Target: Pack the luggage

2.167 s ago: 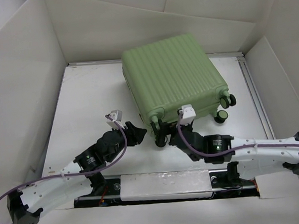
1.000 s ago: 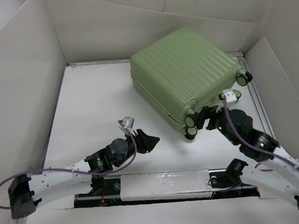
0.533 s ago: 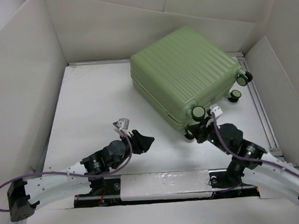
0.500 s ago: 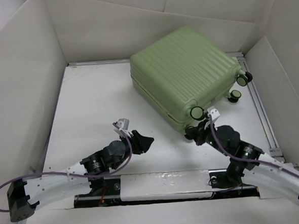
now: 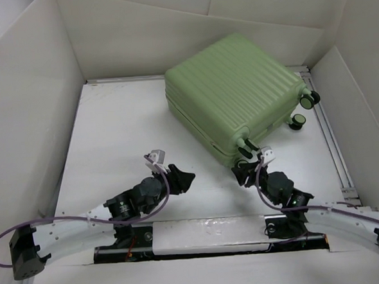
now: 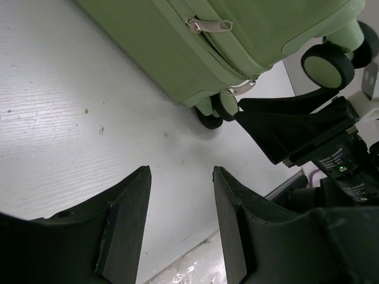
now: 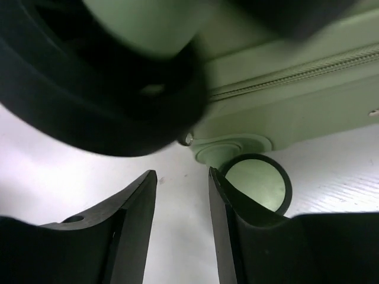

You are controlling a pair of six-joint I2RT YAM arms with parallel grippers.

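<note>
**Inspector:** What was obscured?

**Examiner:** The luggage [image 5: 238, 91] was shut, so its inside was not seen. From above, its near-corner wheels [image 5: 245, 151] were partly covered by the wrist of the right arm [image 5: 279, 188]. That arm ran off the lower right corner of the frame. In the right wrist view one wheel [image 7: 100, 77] filled the top of the frame, too blurred for detail. Whether it touched the jaws could not be told.

**Inspector:** Position and surroundings?

**Examiner:** The luggage lay flat on the table [image 5: 124, 126], at the far right and skewed, with its two outer wheels [image 5: 309, 99] pointing right. White walls [image 5: 26, 94] stood on three sides. The left wrist view showed two zipper pulls [image 6: 208, 25] on the luggage's side seam.

**Inspector:** The jaws?

**Examiner:** The left jaws were spread over bare table, holding nothing. They were near the luggage's near corner but apart from it. The right jaws were likewise spread, just beside the near-corner wheels. Only table showed between the fingers, and nothing was gripped.
</note>
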